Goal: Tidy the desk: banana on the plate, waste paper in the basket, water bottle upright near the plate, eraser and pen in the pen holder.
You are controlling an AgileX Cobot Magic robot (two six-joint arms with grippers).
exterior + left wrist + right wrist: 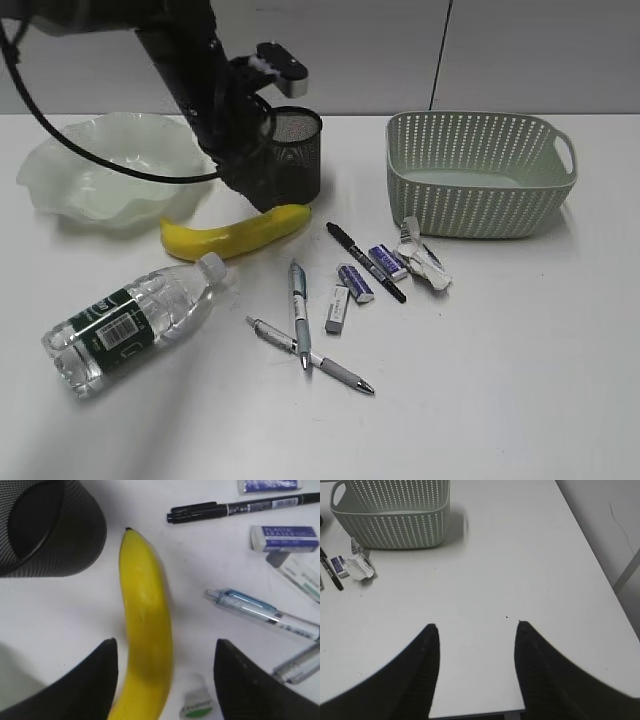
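Note:
The yellow banana [237, 233] lies on the desk [500, 380] in front of the black mesh pen holder [295, 150]. My left gripper [166, 641] hangs open just above it, one finger on each side of the banana [145, 630], holding nothing. The ruffled plate [105, 165] is at the back left. The water bottle [130, 320] lies on its side at the front left. Three erasers [355, 283], a black pen [365, 262] and two more pens [298, 312] are scattered mid-desk. The waste paper [425, 265] sits before the basket [480, 170]. My right gripper [476, 624] is open and empty.
The left arm [200, 80] reaches down between the plate and the pen holder. In the right wrist view the desk's right edge [600, 565] and near edge [475, 712] are close to the right gripper, with bare tabletop ahead of it.

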